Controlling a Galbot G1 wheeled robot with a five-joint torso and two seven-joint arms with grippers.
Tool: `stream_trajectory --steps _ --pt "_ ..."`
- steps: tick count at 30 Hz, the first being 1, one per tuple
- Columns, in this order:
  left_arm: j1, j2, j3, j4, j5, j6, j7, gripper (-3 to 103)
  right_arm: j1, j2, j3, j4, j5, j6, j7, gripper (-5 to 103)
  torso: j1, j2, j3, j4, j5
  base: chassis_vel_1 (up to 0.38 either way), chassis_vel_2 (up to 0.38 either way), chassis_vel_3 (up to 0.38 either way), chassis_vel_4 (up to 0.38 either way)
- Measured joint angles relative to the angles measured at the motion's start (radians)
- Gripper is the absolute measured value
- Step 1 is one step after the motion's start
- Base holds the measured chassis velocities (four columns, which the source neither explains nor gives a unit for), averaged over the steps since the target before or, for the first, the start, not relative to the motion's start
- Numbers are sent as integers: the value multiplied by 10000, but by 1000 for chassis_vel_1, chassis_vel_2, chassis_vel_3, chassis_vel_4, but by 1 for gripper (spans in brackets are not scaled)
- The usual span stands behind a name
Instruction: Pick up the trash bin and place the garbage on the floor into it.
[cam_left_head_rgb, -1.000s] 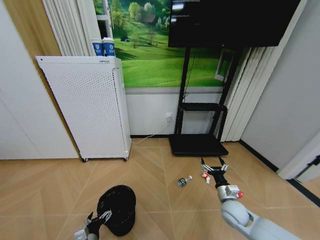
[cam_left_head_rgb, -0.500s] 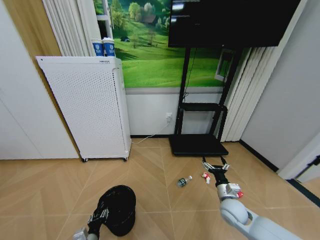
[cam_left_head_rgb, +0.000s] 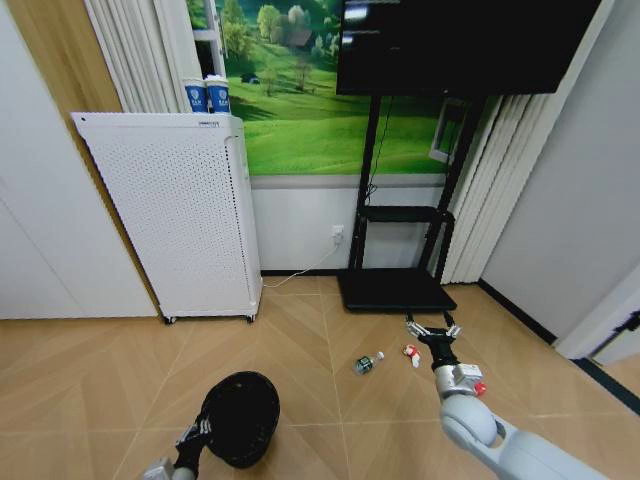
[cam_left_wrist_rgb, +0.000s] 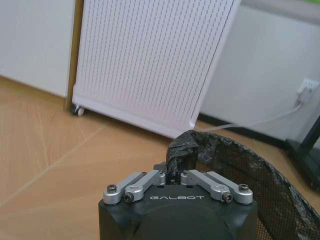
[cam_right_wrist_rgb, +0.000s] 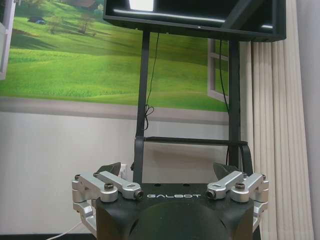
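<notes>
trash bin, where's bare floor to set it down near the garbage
Bare floor lies between the trash bin, gripped at its rim by the left pincer, and the bottle. More lies ahead of the white cabinet. It is crowded by the open right pincer, beside the wrapper bits and TV stand base.

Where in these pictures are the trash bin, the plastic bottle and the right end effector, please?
trash bin (cam_left_head_rgb: 243, 420): head view, on the dark inside of its opening.
plastic bottle (cam_left_head_rgb: 367, 363): head view, on its body.
right end effector (cam_left_head_rgb: 433, 331): head view, midway between its open fingertips.
</notes>
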Motion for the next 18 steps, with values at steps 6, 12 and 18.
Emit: stream_trajectory --steps 6,12,18 --pt "-310 1111 -1233 -522 -973 254 -179 7 216 -35 -119 0 -234 -561 29 100 2 6 5 -6 -2 0 0 0 0" --pt "368 1972 -2408 -901 -1010 366 -71 7 339 -80 -267 -23 -348 -755 -30 100 2 13 8 -1 3 0 0 0 0" --pt "1527 1541 -2623 -1415 -326 369 83 7 293 -49 -383 -146 -398 -705 -294 100 2 17 10 -2 -1 0 0 0 0"
